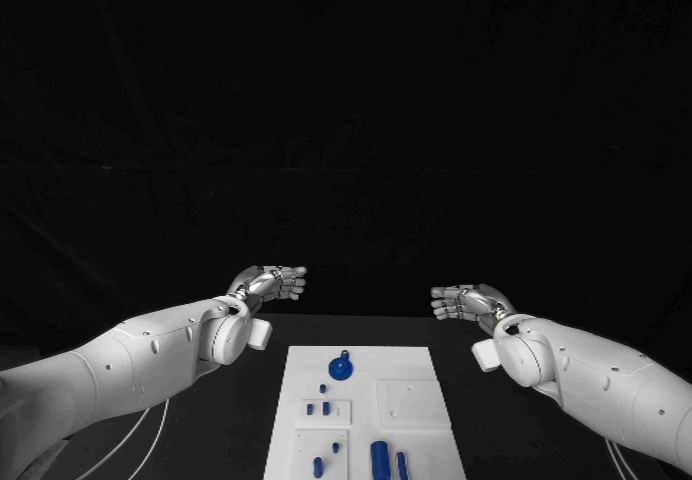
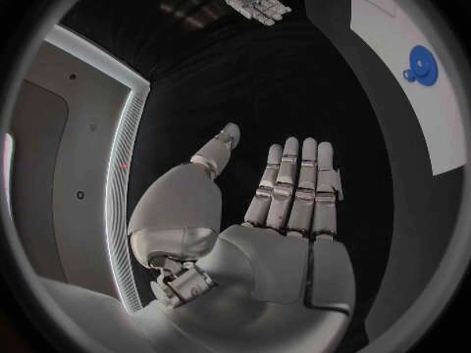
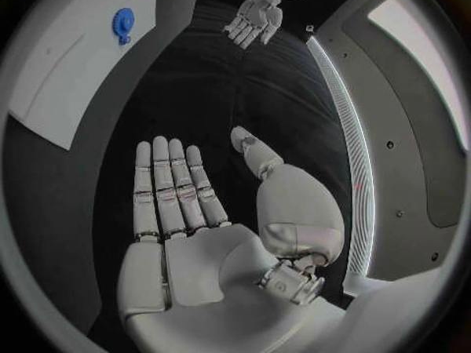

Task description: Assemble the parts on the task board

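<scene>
On your black bench, blue parts lie on the board. Both your left hand and right hand hang spread, holding nothing, past its far end.

My three cameras: one on my head, one behind each wrist.

From my head I look mostly forward, with the task board close below. Each wrist camera sits close behind my open palm, left hand and right hand, looking along the fingers; both share the board's far end and the opposite hand.
</scene>
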